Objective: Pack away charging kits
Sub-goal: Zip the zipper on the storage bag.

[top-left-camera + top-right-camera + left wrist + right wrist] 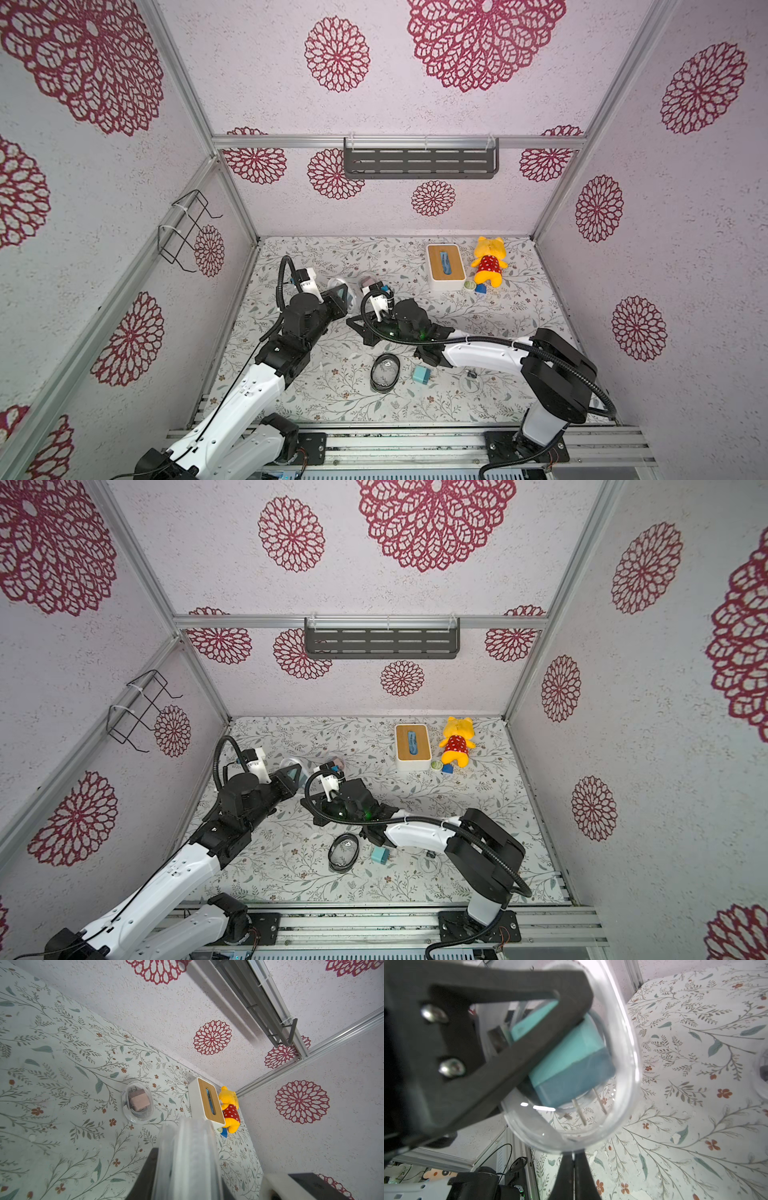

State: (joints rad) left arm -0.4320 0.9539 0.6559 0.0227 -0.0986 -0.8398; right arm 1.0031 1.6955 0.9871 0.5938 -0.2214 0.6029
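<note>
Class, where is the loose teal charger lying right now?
In both top views the loose teal charger lies on the table, just right of the dark-rimmed oval case, beside the right arm.

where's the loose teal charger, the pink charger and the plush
loose teal charger [421, 374], in a top view, top face
pink charger [138, 1101], left wrist view, broad face
plush [489, 263], in a top view, red shirt

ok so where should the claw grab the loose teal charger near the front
Likely the teal charger by its flat opposite faces, coming straight down from above: it's a cube lying free on the table, apart from the oval case beside it.
</note>
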